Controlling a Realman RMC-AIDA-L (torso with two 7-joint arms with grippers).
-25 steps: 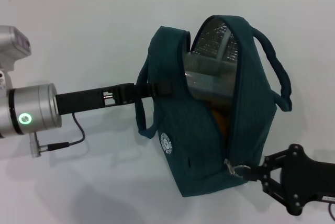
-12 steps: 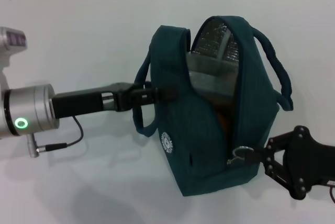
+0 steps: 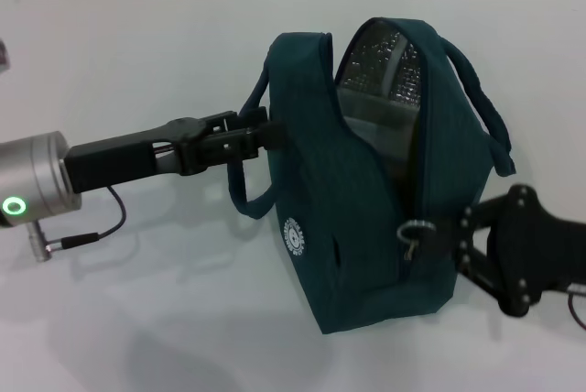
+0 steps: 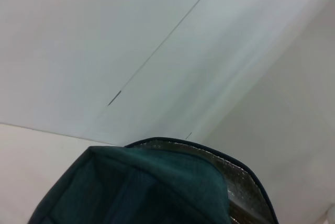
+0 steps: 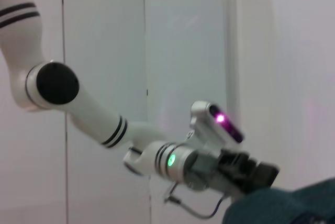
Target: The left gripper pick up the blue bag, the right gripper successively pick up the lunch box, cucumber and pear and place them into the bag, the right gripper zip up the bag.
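The blue bag (image 3: 366,227) stands upright on the white table, its top still gaping and showing silver foil lining (image 3: 385,62). My left gripper (image 3: 265,131) is open at the bag's left side wall by the handle (image 3: 245,200). My right gripper (image 3: 446,234) is shut on the ring zip pull (image 3: 411,230), about halfway up the bag's right seam. The clear lunch box (image 3: 374,131) shows inside the opening. Cucumber and pear are hidden. The left wrist view shows the bag (image 4: 146,187) top edge. The right wrist view shows my left arm (image 5: 204,164) and a bag (image 5: 293,205) corner.
A bare white table (image 3: 137,328) surrounds the bag, with a wall seam along the back. A thin black cable (image 3: 101,227) hangs under my left arm's silver joint (image 3: 32,192). The bag's right handle (image 3: 485,117) loops out above my right arm.
My right gripper has drawn the zip pull up the seam, closing the lower part and hiding the orange pear. The bag and left gripper shifted slightly up.
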